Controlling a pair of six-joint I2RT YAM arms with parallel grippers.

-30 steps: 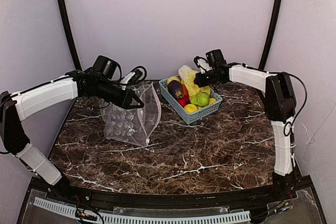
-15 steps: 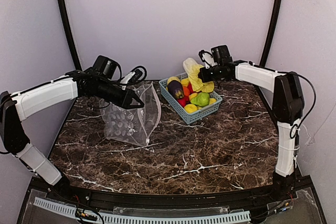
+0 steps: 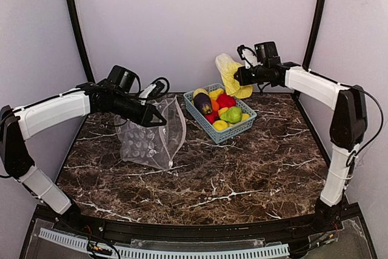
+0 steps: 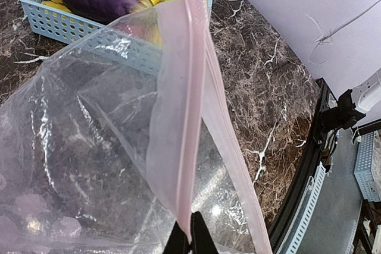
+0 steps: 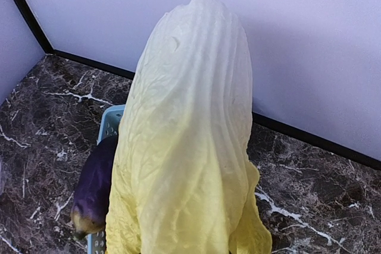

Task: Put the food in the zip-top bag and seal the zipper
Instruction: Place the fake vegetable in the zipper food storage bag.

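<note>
Top external: cabbage [image 3: 229,72] now lifted above basket [image 3: 200,121].

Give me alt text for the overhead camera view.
The right gripper holds a yellow cabbage above a blue basket of toy produce; the left gripper pinches the rim of a clear dotted bag standing on a dark marble table.

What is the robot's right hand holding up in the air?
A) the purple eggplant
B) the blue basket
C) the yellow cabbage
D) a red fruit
C: the right gripper grips the yellow cabbage above the blue basket, where the eggplant lies.
</note>
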